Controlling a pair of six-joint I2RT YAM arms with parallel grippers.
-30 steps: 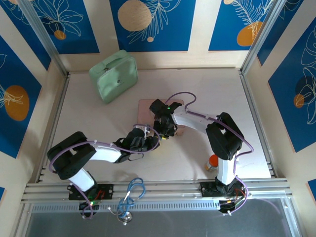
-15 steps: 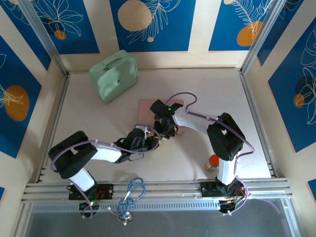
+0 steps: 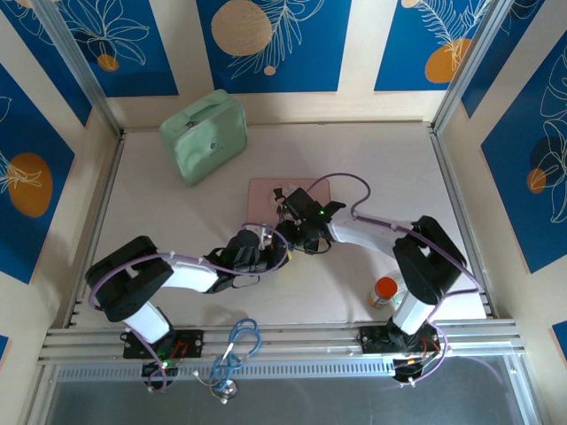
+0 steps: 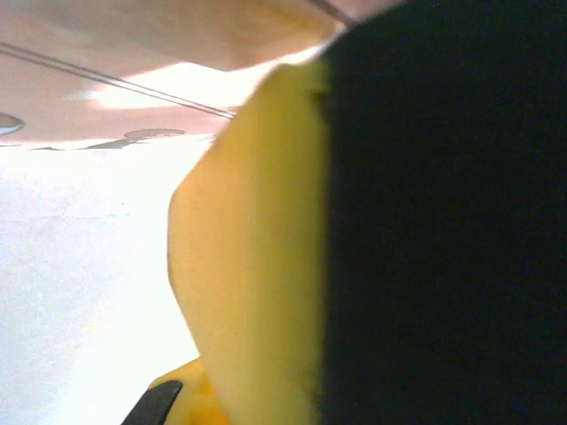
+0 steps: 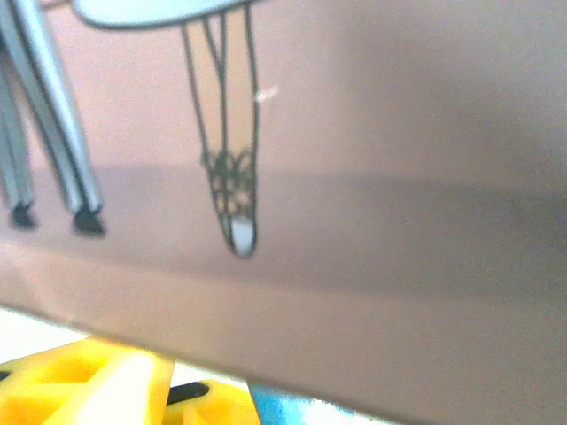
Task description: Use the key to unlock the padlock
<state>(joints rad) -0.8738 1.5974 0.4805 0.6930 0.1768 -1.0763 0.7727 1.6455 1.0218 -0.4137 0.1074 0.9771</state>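
Note:
In the top view my left gripper (image 3: 271, 253) and right gripper (image 3: 291, 233) meet tip to tip at the near edge of a flat pink tin (image 3: 264, 197). The padlock and the key are hidden between them. The left wrist view is very close: a yellow finger pad (image 4: 257, 266) pressed against a dark mass on the right, so the jaws look shut. The right wrist view shows the pink tin's printed side (image 5: 372, 292) right in front, my yellow fingertips (image 5: 89, 381) low at the left, and a blurred blue patch (image 5: 297, 412) beside them. How wide the right jaws stand is unclear.
A mint-green case (image 3: 204, 135) lies at the back left. An orange-capped bottle (image 3: 383, 289) stands near the right arm's base. Loose blue cables (image 3: 237, 341) hang over the front rail. Metal frame rails (image 3: 102, 190) border the table.
The right arm has swung, its elbow out to the right and its wrist turned and shifted slightly right over the tin's edge. The left arm has stayed put.

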